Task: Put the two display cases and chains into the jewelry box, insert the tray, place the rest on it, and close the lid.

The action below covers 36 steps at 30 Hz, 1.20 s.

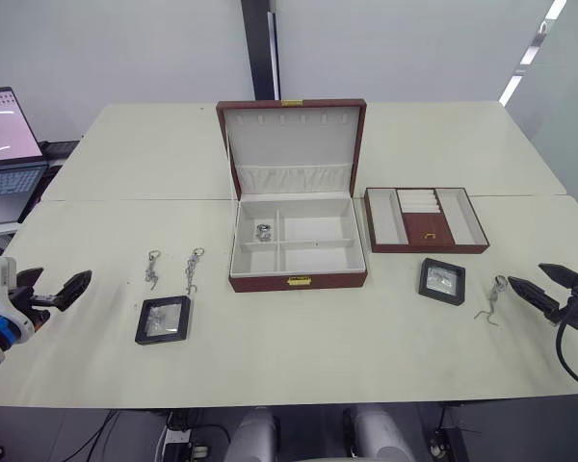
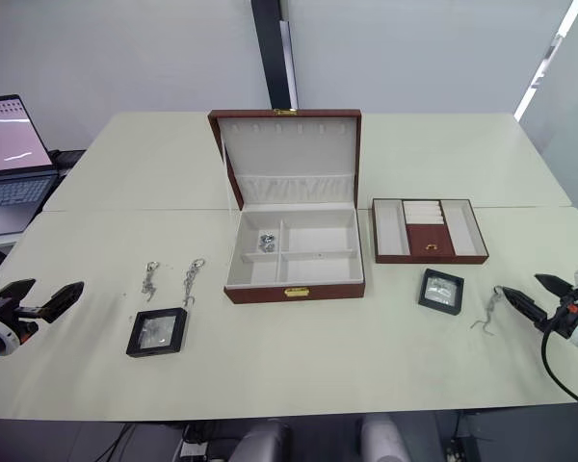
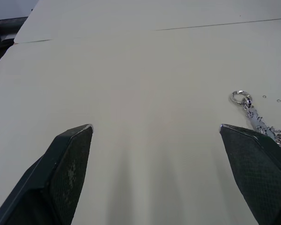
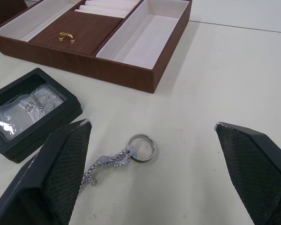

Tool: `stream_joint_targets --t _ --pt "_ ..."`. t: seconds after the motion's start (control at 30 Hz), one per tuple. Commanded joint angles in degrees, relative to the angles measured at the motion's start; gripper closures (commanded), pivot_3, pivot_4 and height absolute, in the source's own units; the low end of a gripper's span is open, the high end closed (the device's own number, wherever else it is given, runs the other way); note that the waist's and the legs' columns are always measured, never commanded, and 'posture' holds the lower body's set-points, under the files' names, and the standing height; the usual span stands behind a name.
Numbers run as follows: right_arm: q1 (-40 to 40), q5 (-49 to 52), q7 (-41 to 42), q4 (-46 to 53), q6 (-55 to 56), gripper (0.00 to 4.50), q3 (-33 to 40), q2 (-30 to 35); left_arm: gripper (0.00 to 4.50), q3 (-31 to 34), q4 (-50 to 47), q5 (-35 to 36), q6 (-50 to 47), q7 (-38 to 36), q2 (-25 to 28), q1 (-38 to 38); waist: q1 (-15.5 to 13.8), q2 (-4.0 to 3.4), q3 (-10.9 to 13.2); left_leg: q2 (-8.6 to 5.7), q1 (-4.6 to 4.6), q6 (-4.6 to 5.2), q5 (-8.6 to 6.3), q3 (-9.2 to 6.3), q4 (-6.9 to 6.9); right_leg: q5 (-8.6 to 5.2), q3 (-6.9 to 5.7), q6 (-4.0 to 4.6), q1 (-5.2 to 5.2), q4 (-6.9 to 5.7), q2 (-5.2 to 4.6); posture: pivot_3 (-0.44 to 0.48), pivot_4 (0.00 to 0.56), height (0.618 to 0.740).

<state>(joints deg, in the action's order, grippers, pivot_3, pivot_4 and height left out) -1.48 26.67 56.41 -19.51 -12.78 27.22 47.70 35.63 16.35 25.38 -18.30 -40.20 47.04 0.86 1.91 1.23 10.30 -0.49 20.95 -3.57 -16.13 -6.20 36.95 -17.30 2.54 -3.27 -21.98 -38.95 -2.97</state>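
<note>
- Head camera: jewelry box [image 1: 298,252] sits mid-table, lid [image 1: 291,146] raised, one chain already in a compartment; tray [image 1: 426,219] lies beside it. Left gripper [image 1: 50,290] and right gripper [image 1: 541,280] hover, fingers spread.
- Left wrist: fingers apart, chain [image 3: 257,119] near one fingertip; judged best to centre over it before closing.
- Right wrist: another chain's ring [image 4: 141,147] lies between parted fingers, display case [image 4: 30,110] just beside; descend low, pinch at the ring.
</note>
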Motion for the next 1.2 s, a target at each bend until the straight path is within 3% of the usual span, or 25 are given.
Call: stream_joint_targets --t 0.03,0.47,0.6,0.8,1.2 --pt "-0.7 0.0 0.4 0.1 1.2 0.00 1.4 1.2 0.01 1.5 -1.0 -0.1 1.1 0.4 0.2 0.5 0.0 0.00 0.0 0.00 0.00 0.00 0.00 0.00 0.00 0.00 0.00 0.00 0.00 0.00 0.00 0.000 0.150 0.740" --pt "-1.6 0.8 1.9 2.9 -0.2 0.00 0.8 1.0 0.01 -2.4 -0.5 -3.3 3.2 -3.1 2.3 2.1 0.0 0.00 0.0 0.00 0.00 0.00 0.00 0.01 0.00 0.00 0.00 0.00 0.00 0.00 0.00 0.000 0.150 0.740" --pt "-0.9 4.1 5.3 15.4 -4.5 0.00 -3.0 0.7 0.01 -8.7 1.6 -6.9 7.2 -12.4 8.1 1.2 0.2 -0.02 0.0 -0.02 -0.01 0.00 0.00 0.03 0.00 0.00 0.00 0.00 -0.01 -0.02 0.07 0.000 0.150 0.740" --pt "-1.3 9.8 6.6 33.6 -11.8 0.00 -8.3 1.2 0.01 -16.1 -0.1 -6.4 7.0 -25.9 15.6 -5.4 0.1 -0.04 0.0 0.00 0.02 0.00 0.00 -0.03 0.00 0.00 -0.03 0.01 -0.01 0.00 0.18 0.000 0.150 0.740" --pt "-7.3 12.7 6.9 49.2 -16.4 0.00 -20.8 0.5 0.01 -27.3 -8.2 -8.3 9.6 -44.2 22.3 -7.7 0.2 -0.06 0.1 0.07 0.04 0.03 -0.03 -0.02 0.00 0.01 -0.02 0.06 -0.06 0.01 0.40 0.000 0.150 0.740"
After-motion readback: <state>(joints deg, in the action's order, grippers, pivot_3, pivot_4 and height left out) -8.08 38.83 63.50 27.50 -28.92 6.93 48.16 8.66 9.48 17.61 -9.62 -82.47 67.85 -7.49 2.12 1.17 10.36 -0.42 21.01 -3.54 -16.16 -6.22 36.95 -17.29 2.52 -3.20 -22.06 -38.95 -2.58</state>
